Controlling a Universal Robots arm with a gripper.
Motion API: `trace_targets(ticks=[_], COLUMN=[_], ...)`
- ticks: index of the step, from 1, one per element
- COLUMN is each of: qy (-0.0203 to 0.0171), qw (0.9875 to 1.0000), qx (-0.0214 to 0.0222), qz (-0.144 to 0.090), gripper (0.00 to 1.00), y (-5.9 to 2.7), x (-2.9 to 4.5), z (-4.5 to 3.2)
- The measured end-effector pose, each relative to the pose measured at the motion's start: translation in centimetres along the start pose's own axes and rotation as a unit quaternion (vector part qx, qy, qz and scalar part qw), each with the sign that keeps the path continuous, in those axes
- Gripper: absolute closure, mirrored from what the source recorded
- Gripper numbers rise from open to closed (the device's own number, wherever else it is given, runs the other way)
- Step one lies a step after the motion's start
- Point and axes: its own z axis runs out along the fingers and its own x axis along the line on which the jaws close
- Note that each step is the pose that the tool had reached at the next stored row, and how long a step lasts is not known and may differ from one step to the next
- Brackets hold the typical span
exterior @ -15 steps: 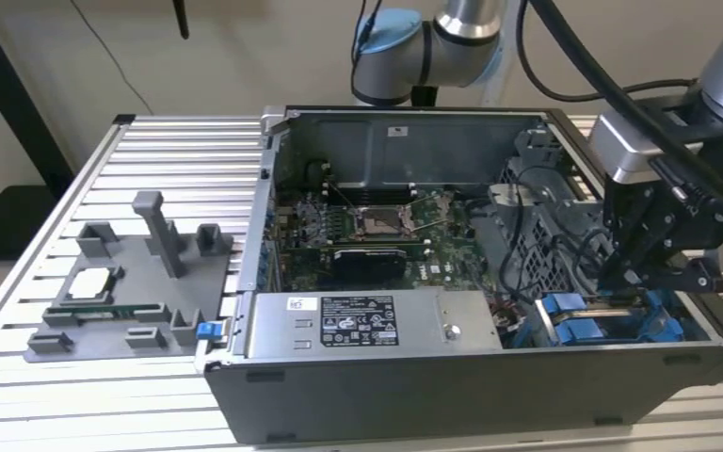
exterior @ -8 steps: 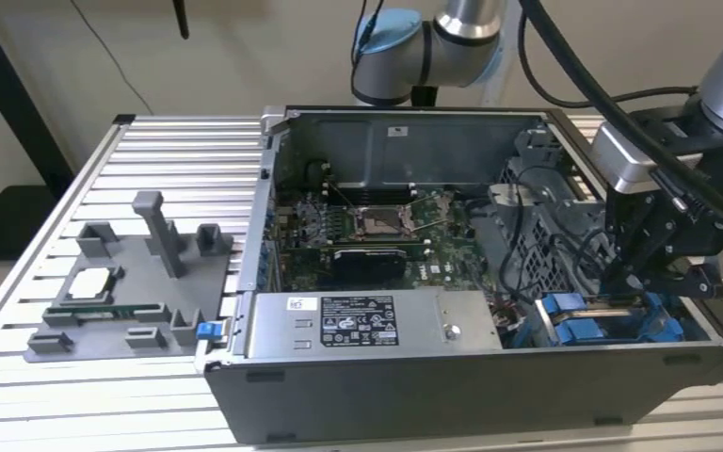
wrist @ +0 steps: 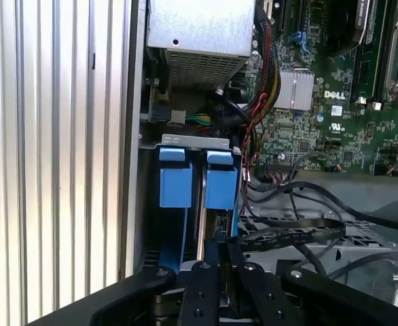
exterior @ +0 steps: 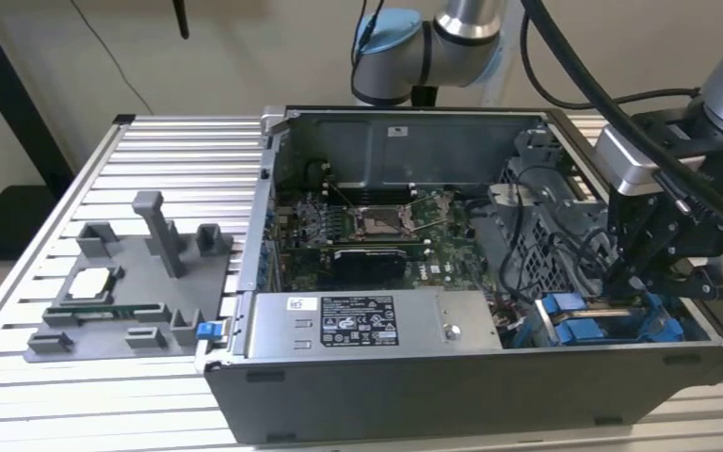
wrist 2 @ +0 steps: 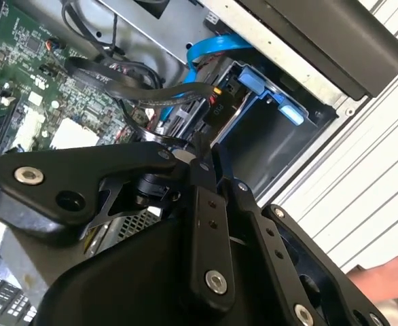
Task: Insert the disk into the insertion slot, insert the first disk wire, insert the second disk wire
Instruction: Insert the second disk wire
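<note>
Reaching down into the open computer case, the gripper hangs over the near corner on the exterior view's right, just above the slot with its blue rails. The fingers stand close together, nearly parallel, pointing at the gap between two blue carrier fronts; whether they pinch anything I cannot tell (their tips are hidden behind the linkage in both wrist views). In the first wrist view the two blue fronts sit side by side in the cage, and a thin silver edge of the disk shows between them. Black wires loop just beside the cage, over its perforated top. The motherboard lies further in, and the power supply sits next to the slot.
</note>
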Motion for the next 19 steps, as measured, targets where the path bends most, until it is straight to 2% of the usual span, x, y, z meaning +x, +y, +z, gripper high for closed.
trace_targets(ticks=[19], qy=[0.0001], qw=[1.0], qx=[0.0013], qz=[0.001], gripper=[1.0], y=[-0.42], x=[-0.19], z=[0.35])
